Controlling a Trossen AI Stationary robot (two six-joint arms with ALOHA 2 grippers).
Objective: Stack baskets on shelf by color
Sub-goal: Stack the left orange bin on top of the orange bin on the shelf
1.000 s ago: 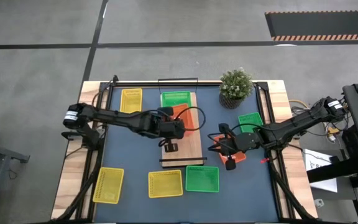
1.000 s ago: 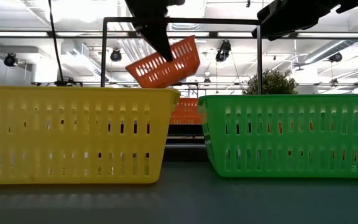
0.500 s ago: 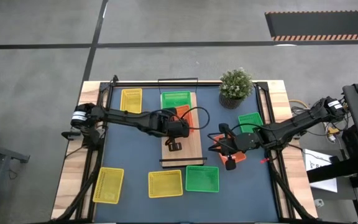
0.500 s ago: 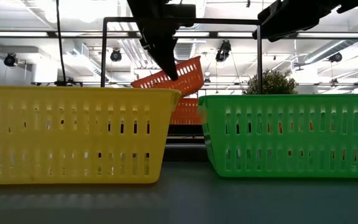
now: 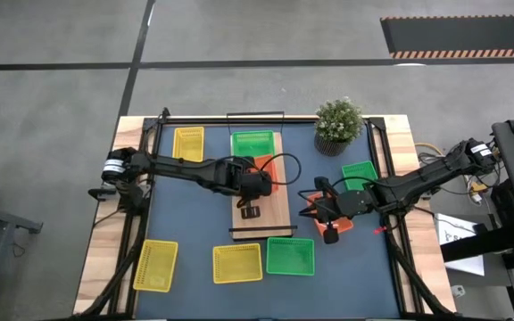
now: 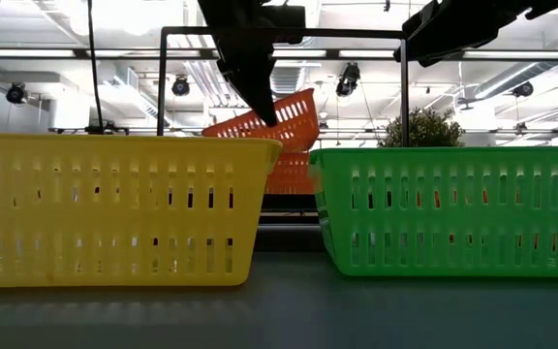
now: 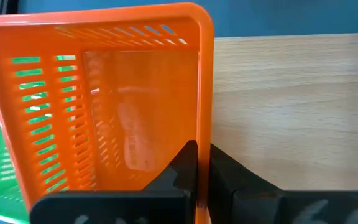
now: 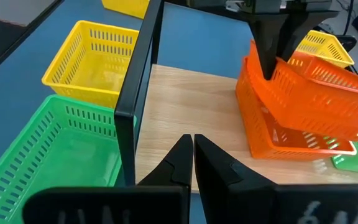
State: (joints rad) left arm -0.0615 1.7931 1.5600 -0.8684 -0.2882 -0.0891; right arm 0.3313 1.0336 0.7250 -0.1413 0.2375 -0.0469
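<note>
My left gripper (image 5: 255, 185) is over the middle of the light-wood shelf (image 5: 277, 212), shut on a red-orange basket (image 7: 110, 106). That basket sits tilted in a second red-orange basket (image 8: 291, 134) on the shelf, next to a green basket (image 5: 252, 141) at the shelf's far end. My right gripper (image 8: 193, 142) is shut and empty. It hovers right of the shelf above another red-orange basket (image 5: 339, 221), which lies on the table. My left gripper holds the upper red-orange basket by the wall (image 7: 202, 134) that faces the bare wood, with one finger inside and one outside. The fingers (image 8: 272, 43) come from above, pointing down. The basket (image 6: 269, 114) is tilted, with its lower part in the basket beneath.
On the blue table lie yellow baskets (image 5: 188, 143) (image 5: 154, 265) (image 5: 237, 263) and green baskets (image 5: 290, 256) (image 5: 360, 174). A potted plant (image 5: 338, 125) stands at the far right. The shelf's black wire frame (image 8: 138, 81) rises at its near end, close to my right gripper.
My left gripper has moved down and a little toward the table's right. The held red-orange basket has come down from above the shelf into the red-orange basket beneath, still tilted. It has hardly moved in the last half second.
</note>
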